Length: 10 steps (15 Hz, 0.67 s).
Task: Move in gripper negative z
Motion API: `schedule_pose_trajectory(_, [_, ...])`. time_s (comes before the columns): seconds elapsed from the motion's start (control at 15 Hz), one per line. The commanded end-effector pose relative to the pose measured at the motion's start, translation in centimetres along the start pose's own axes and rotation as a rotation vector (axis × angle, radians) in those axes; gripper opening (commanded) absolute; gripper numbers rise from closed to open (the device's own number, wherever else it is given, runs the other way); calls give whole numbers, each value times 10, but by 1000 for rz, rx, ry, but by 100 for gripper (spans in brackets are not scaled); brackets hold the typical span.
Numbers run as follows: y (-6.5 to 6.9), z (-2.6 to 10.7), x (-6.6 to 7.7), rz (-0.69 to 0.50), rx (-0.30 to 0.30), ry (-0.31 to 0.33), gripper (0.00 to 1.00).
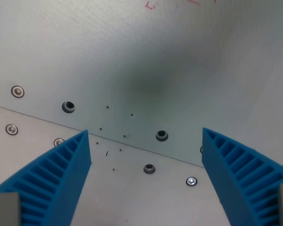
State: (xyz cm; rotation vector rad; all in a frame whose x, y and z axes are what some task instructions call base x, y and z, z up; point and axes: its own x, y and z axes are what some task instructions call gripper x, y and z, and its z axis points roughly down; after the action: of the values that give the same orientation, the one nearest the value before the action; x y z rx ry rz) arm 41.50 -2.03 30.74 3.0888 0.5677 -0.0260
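- Pincer: two blue ribbed fingers, spread wide apart, nothing between them.
- Position: hanging over a bare grey metal plate, at its seam; no object to grasp.
- Surroundings: dark holes at centre, screws at far left, a soft shadow beyond.
- Step, judged: pure retreat along the pincer's own axis, not visibly finished.
- Next move calls for: straight backing away, fingers kept apart.

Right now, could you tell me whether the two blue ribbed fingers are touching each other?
Apart. The wrist view shows bare grey metal plate between the blue ribbed fingers.
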Motion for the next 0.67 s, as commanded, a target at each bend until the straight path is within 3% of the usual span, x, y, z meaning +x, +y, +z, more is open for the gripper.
schedule_pose_trajectory(0.07, [0,-8,0,0,-2,6,100])
schedule_pose_trajectory(0.67, [0,-53,0,0,-2,6,100])
